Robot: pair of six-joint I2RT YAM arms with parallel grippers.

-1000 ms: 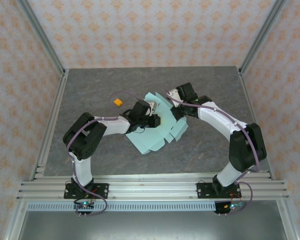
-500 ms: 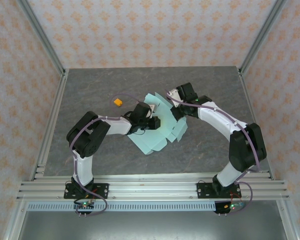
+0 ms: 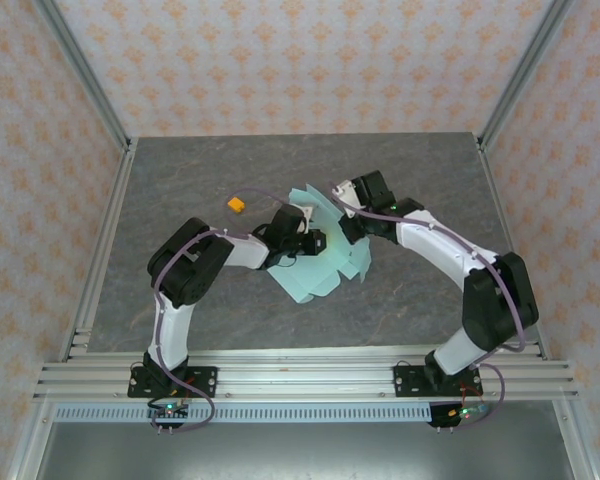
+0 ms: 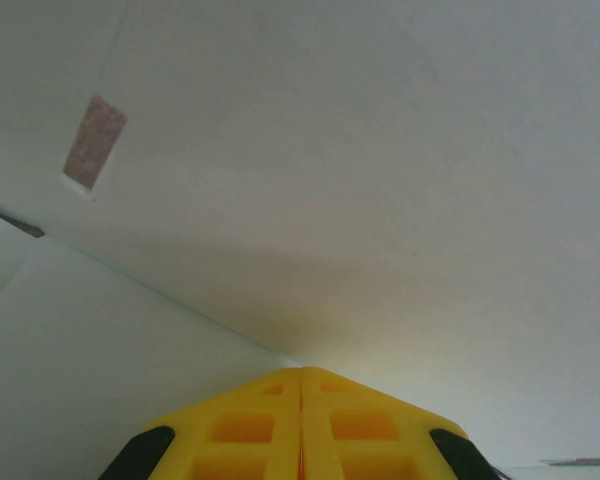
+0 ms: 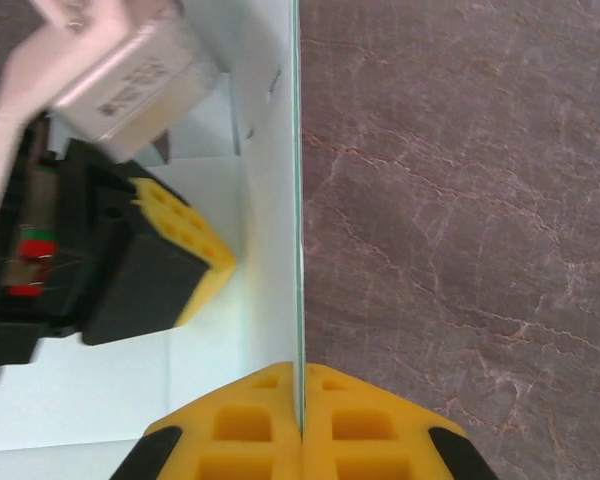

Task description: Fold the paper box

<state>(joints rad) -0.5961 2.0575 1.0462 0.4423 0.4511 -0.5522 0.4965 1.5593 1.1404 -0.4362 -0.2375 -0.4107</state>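
The paper box point(image 3: 315, 275) is a pale mint-green die-cut sheet, partly raised at mid-table between both arms. My right gripper point(image 3: 348, 222) holds its right side. In the right wrist view the yellow fingertips point(image 5: 300, 368) are shut on the card's thin edge point(image 5: 299, 200), which stands upright. My left gripper point(image 3: 310, 240) rests on the sheet from the left. Its fingers point(image 4: 300, 372) are shut with nothing between them, their tips pressed into a crease of the card point(image 4: 380, 180). The left gripper's yellow finger point(image 5: 205, 255) also shows against the card's inner face.
A tiny orange block point(image 3: 237, 205) lies on the grey stone table point(image 3: 420, 170), left of the sheet. Aluminium rails point(image 3: 105, 250) edge the table on both sides, with patterned walls behind. A small slot point(image 4: 93, 142) is cut in the card.
The left arm has lowered its gripper a little, with the sheet still at mid-table. The right gripper has shifted slightly left with its flap, and the sheet stands more folded up.
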